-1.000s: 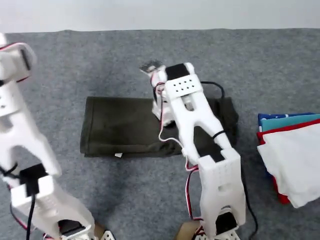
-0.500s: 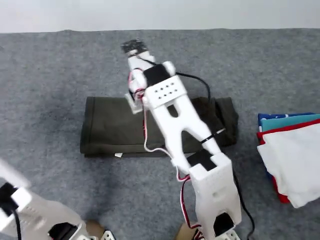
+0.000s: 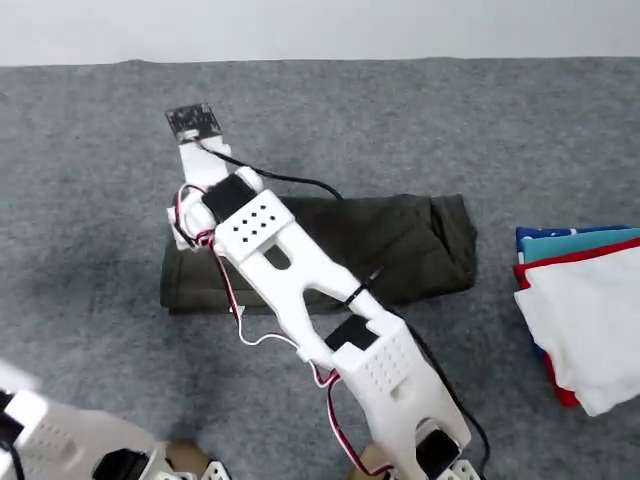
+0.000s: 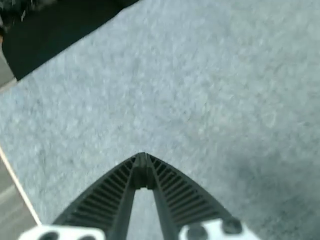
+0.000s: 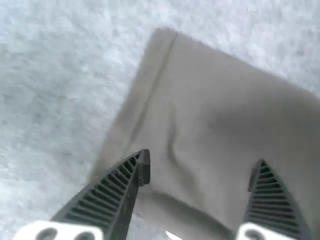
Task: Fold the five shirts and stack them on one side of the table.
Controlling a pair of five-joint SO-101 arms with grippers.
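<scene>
Though folded flat, the dark olive shirt (image 3: 400,240) wrinkles at one end.

Dark olive shirt (image 3: 420,245), folded flat (stacked shirts (image 3: 585,320) apart)

A grey, felt-like covering spreads across the tabletop (image 3: 520,130). Along its far edge runs a pale band (image 3: 320,30), perhaps a wall. In the left wrist view a dark mass (image 4: 45,35), too blurred to identify, lies beyond the tabletop's edge, near a pale strip (image 4: 7,200).
</scene>
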